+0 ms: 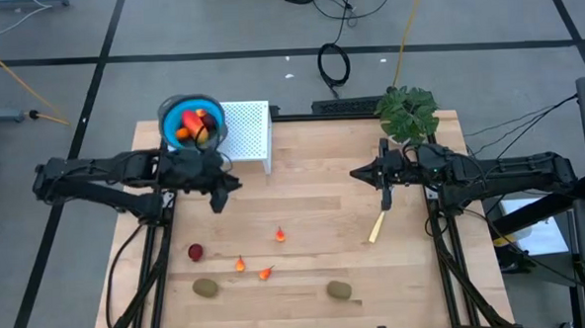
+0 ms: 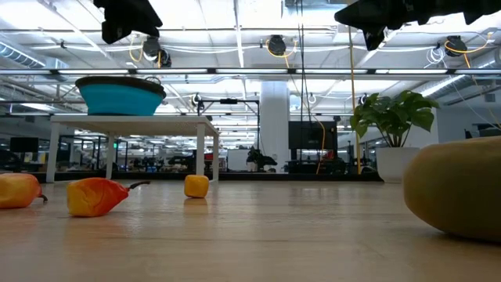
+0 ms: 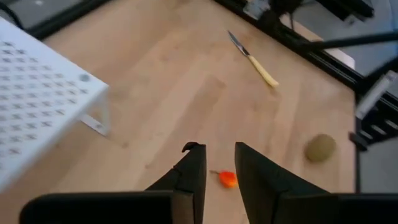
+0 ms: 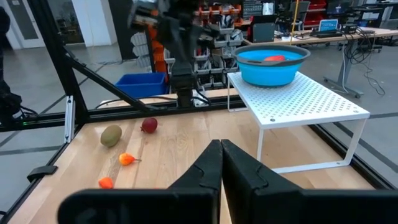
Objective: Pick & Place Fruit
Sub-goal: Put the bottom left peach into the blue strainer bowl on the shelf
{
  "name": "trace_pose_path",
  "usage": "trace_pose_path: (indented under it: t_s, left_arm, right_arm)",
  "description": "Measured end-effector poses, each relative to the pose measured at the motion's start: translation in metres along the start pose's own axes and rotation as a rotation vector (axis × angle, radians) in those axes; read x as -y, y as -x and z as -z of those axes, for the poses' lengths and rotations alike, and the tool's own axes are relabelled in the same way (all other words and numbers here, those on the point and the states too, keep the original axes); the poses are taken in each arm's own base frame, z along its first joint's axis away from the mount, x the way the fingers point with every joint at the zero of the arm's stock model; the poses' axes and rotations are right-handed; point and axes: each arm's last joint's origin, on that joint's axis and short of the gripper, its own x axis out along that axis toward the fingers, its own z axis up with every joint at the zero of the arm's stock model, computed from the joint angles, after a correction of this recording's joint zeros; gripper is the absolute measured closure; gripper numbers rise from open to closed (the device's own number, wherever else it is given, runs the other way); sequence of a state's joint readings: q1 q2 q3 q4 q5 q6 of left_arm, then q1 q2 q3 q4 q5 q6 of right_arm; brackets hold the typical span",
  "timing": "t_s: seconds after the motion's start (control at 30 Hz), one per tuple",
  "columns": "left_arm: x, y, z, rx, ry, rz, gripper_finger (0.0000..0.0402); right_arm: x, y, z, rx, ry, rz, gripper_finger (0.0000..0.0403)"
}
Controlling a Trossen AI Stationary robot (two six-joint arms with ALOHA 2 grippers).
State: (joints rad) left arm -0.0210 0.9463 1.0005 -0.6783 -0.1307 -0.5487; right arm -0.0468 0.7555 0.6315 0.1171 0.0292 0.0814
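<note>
**Fruit partly in bowl, partly on tabletop**

Fruit (image 1: 197, 126) fills the blue bowl (image 1: 175, 116) on a white rack (image 1: 247, 132). Left hand (image 1: 218, 199), fingers narrowly apart and empty, hangs beside it. Kiwis (image 1: 206, 286) lie on the tabletop (image 1: 314, 193). Right hand (image 1: 384, 198) is closed, empty.

I'm looking straight down overhead, level from the surface (image 1: 313, 183) edge; both wrist views share the white rack (image 3: 37, 118).
</note>
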Motion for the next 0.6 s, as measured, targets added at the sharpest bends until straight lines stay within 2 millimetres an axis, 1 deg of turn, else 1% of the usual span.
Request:
trace_pose_path:
  t_s: [0.27,0.43,0.6]
  left_arm:
    - [0.021,-0.006,0.012,-0.061,-0.064,0.062,0.0363]
    - [0.030,-0.012,0.021,-0.122,-0.063,0.082,0.0396]
    - [0.038,-0.021,0.030,-0.181,0.011,0.061,0.0393]
  right_arm:
    - [0.000,0.000,0.004,-0.042,-0.008,-0.001,0.0403]
    - [0.000,0.006,0.001,-0.028,-0.003,-0.002,0.0403]
    - [0.000,0.017,0.000,-0.033,0.006,-0.005,0.0403]
